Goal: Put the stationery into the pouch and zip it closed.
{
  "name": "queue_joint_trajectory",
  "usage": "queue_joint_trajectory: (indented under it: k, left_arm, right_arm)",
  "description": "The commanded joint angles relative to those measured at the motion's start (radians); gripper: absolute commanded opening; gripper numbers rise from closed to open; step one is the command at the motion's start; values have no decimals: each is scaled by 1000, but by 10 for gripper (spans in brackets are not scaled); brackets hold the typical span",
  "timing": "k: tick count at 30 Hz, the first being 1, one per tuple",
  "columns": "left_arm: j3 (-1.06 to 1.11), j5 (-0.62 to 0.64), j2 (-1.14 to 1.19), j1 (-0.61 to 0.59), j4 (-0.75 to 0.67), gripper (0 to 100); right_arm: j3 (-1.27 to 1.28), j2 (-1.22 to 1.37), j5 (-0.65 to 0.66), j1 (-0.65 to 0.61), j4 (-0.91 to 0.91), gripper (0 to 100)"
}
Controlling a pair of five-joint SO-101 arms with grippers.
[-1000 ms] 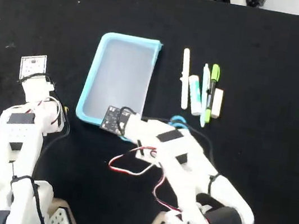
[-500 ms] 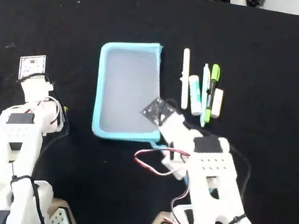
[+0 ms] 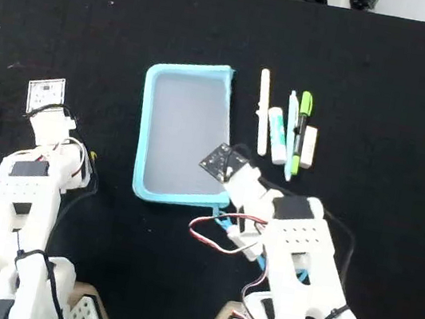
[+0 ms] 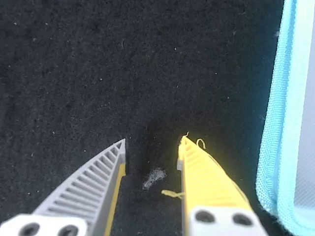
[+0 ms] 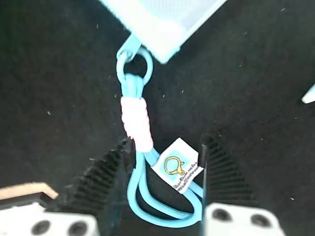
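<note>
- Pouch (image 3: 182, 134): flat rectangle with a pale translucent panel and light-blue woven edging. It lies mid-table, unfilled.
- Strap (image 5: 138, 123): blue cord loop with a pink sleeve and a white tag, ringed to a pouch corner.
- Stationery (image 3: 278, 136): slim white sticks, a green-capped pen and a small white block, in a row on the table just beside the pouch.
- Right gripper (image 5: 167, 142): black ribbed fingers spread, straddling the strap.
- Left gripper (image 4: 152, 145): grey and yellow ribbed fingers released, over bare table near the pouch's edge.
- Table (image 3: 385, 90): black, felt-like, linty.

Bare bench (image 4: 74, 59) ahead of left end effector (image 4: 153, 142); pouch (image 4: 281, 123) rim just beside; strap loop (image 5: 136, 118) lies in right end effector (image 5: 167, 142) gap.
</note>
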Motion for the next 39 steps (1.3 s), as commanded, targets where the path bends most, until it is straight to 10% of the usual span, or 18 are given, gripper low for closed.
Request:
queue_joint_trajectory:
  k: [1, 10, 26, 39]
  left_arm:
    - [-61, 8, 0, -7, -14, 177]
    - [-61, 8, 0, -7, -11, 177]
    - [-61, 8, 0, -7, -11, 177]
    - [-61, 8, 0, -7, -11, 177]
  right_arm:
    - [-47, -24, -46, -114, 12, 208]
    - [147, -22, -68, -226, -336, 208]
    - [205, -21, 129, -112, -345, 168]
    - [185, -15, 35, -112, -311, 166]
